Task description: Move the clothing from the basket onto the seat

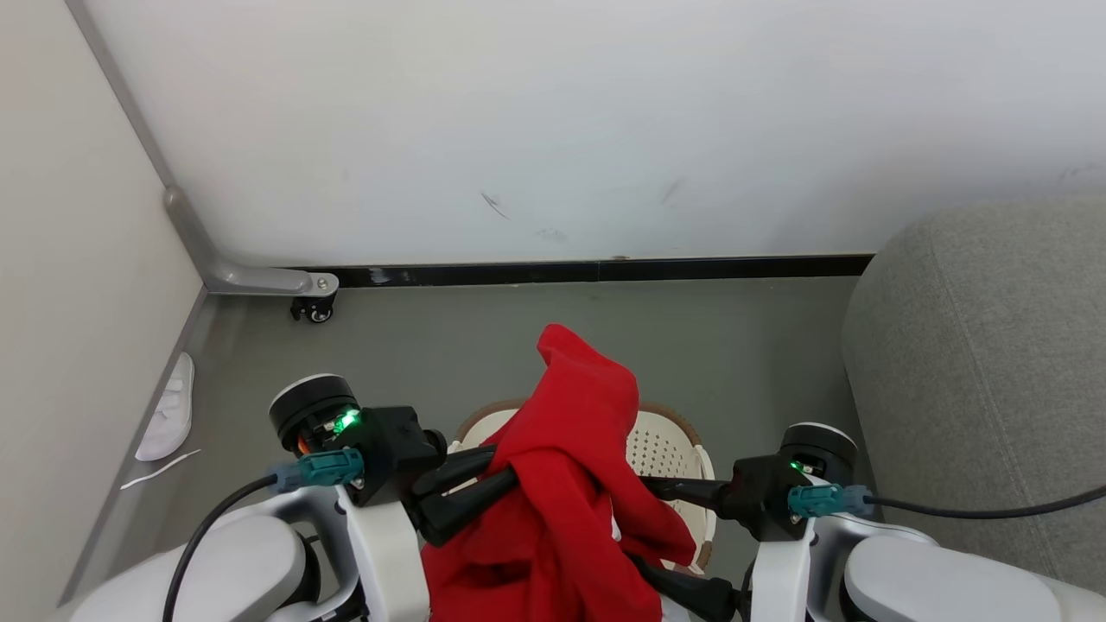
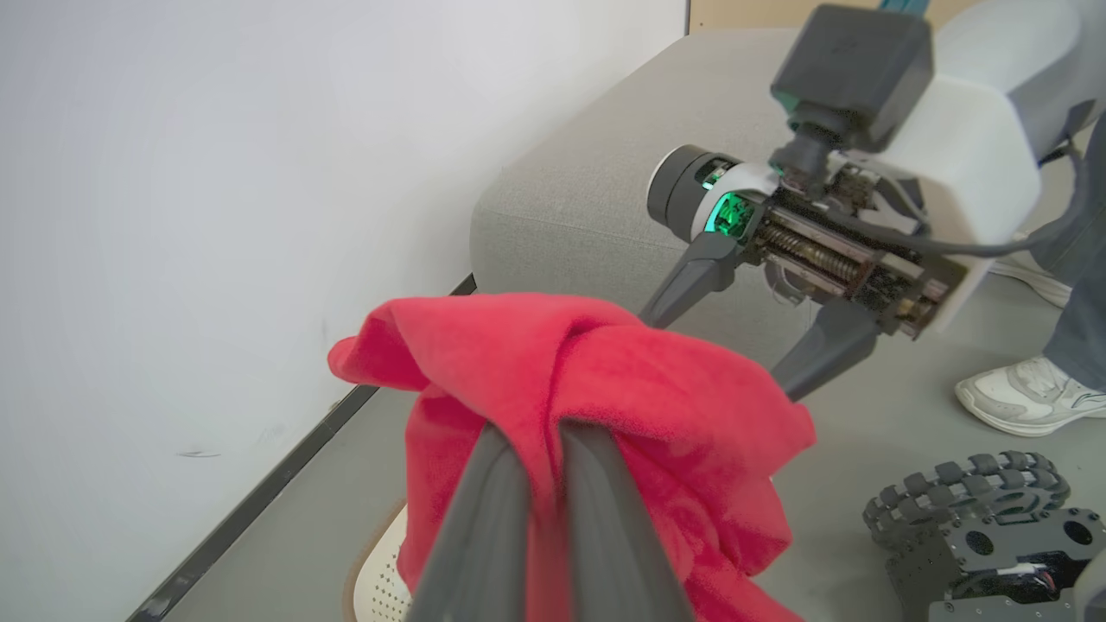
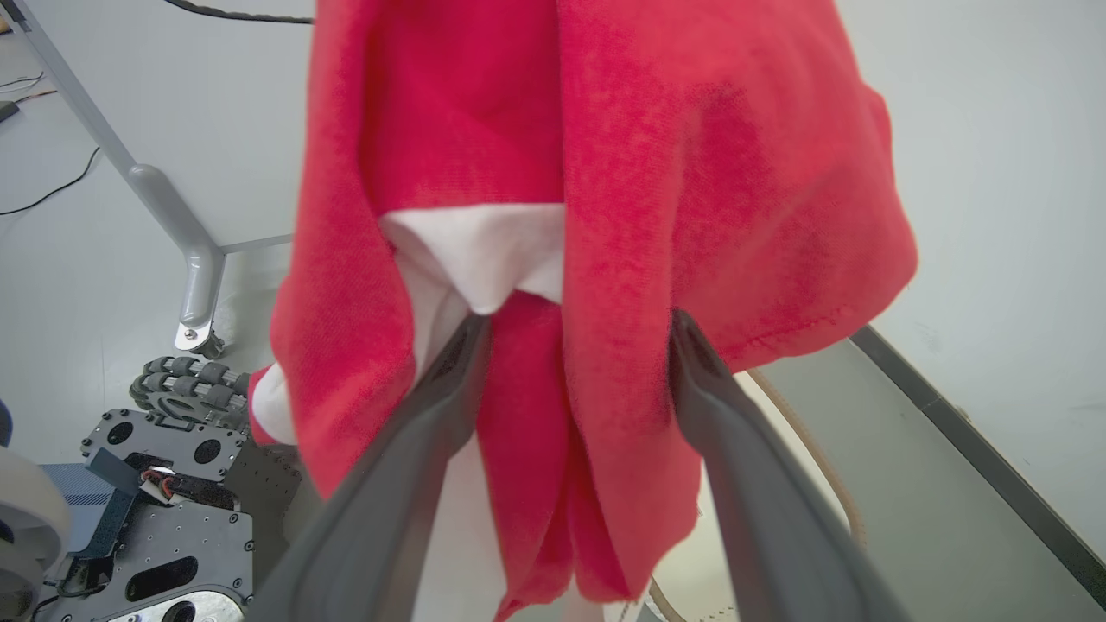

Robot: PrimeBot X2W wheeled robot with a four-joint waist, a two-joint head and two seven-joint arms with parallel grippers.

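Now the red clothes hang above the basket.
The left gripper pinches them; the right gripper stands wide around them. The sofa is on the right, a slipper on the left.

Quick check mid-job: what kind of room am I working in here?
Probably a staged living-room corner in a lab: a grey sofa, a laundry basket, and a white partition on a castor foot.

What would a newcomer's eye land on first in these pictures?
The bright red clothing, hanging mid-picture over the basket and pinched in the left hand. The right hand stands open around its folds, and the big grey seat sits at the right edge.
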